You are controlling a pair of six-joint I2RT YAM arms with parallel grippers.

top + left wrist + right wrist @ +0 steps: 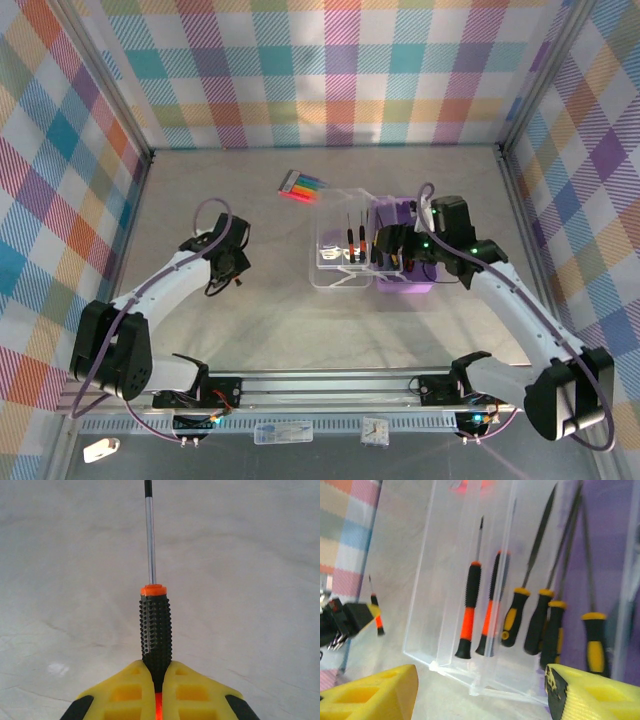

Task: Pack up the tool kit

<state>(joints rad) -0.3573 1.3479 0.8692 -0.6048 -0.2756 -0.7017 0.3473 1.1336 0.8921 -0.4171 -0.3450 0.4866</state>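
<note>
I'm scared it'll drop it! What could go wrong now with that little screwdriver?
The left jaws pinch the middle of the handle of the small black-and-orange ribbed screwdriver, so it might swivel or slip out. The right jaws hover over the open purple plastic box with clear lid, so the arms might bump there.

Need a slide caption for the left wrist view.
Left gripper shut on a black-and-orange screwdriver, shaft pointing away over the table.
</note>
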